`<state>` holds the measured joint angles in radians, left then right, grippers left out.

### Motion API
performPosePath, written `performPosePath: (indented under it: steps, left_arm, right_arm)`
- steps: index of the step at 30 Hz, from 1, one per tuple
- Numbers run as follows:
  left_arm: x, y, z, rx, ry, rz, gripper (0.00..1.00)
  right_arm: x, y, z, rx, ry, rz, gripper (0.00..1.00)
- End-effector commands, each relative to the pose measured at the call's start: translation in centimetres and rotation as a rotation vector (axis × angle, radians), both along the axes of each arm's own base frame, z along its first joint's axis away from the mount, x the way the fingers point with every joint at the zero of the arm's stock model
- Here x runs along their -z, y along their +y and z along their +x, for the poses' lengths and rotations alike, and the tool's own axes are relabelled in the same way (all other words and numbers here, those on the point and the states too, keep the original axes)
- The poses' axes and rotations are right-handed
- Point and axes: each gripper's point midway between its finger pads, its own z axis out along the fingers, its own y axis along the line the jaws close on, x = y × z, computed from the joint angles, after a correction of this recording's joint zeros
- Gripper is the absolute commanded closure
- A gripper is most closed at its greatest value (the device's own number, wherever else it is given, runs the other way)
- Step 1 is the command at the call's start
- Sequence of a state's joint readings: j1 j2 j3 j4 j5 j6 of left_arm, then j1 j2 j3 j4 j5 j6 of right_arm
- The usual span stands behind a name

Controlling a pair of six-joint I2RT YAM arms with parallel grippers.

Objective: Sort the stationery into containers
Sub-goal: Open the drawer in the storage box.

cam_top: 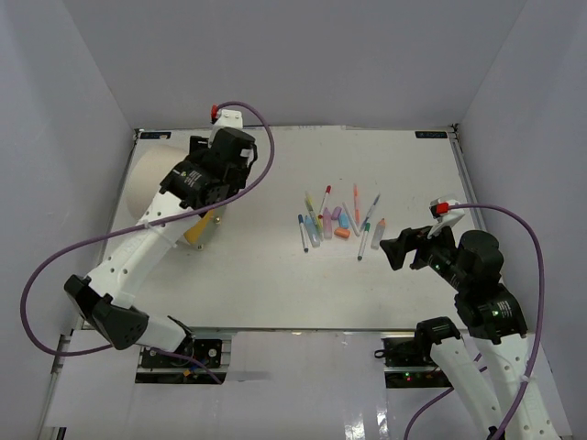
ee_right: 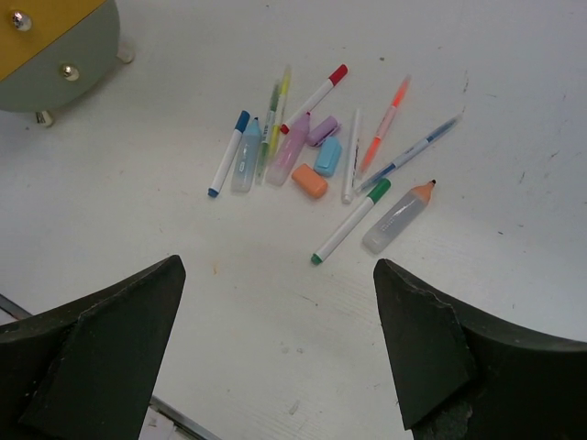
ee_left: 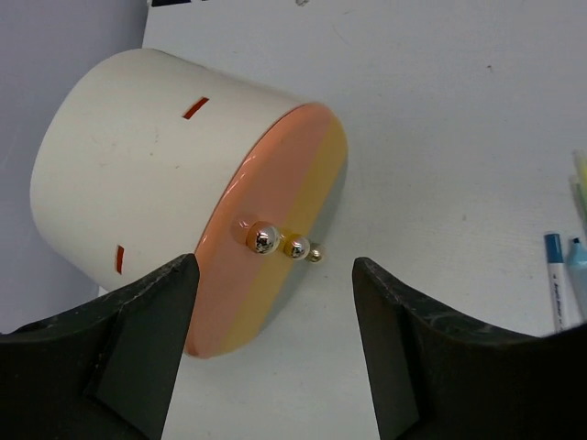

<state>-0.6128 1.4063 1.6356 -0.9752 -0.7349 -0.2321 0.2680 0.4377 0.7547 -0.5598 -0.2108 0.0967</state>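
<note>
The container [ee_left: 138,156] is a cream cylinder [cam_top: 147,179] on its side; its orange and yellow face [ee_left: 275,211] carries small brass knobs [ee_left: 263,238]. It lies at the far left under my left arm. My left gripper [ee_left: 275,266] [cam_top: 207,200] is open right in front of the face. The knobs sit just beyond its fingertips, and nothing is between them. The stationery [cam_top: 335,220] lies loose mid-table: a blue-capped pen [ee_right: 229,151], a red-capped pen [ee_right: 314,93], a green-capped pen [ee_right: 351,220] and an orange block [ee_right: 310,181]. My right gripper [ee_right: 277,264] [cam_top: 404,246] hangs open and empty near them.
A clear tube with an orange cap [ee_right: 396,218] lies closest to my right gripper. The container's yellow and grey-green sections [ee_right: 55,46] show at the top left of the right wrist view. White walls close the table's left, far and right sides.
</note>
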Motion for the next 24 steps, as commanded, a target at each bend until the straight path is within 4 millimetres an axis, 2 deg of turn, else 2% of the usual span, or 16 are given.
performPosePath:
  steps: [1,2,6,8,12,17,20,24]
  left_arm:
    - [-0.5,2.5,-0.6,-0.118,-0.031,0.202,0.22]
    - [-0.5,2.9,-0.5,-0.142,-0.04,0.229,0.24]
    - [0.6,2.1,-0.7,-0.124,-0.044,0.327,0.33]
    - [2.1,1.8,-0.5,-0.12,-0.016,0.365,0.34]
    - [3.4,1.5,-0.1,-0.122,0.002,0.392,0.4]
    - [5.2,1.0,0.2,-0.106,0.032,0.43,0.42]
    - [6.4,1.3,0.4,-0.122,0.054,0.487,0.42]
    - [6.5,1.4,0.6,-0.139,0.045,0.506,0.43]
  right_arm:
    - [-0.8,-0.1,0.3,0.021,-0.025,0.023,0.1]
    - [-0.8,-0.1,0.2,0.019,-0.026,0.024,0.1]
    - [-0.8,0.0,0.2,0.016,-0.029,0.026,0.1]
    - [-0.7,0.0,0.2,0.015,-0.026,0.025,0.1]
    - [-0.6,0.0,0.1,0.011,-0.024,0.029,0.1]
    - [-0.5,0.1,0.0,0.009,-0.026,0.035,0.1]
    - [-0.2,0.2,-0.1,0.004,-0.019,0.035,0.1]
    - [-0.1,0.2,-0.2,0.003,-0.02,0.04,0.1]
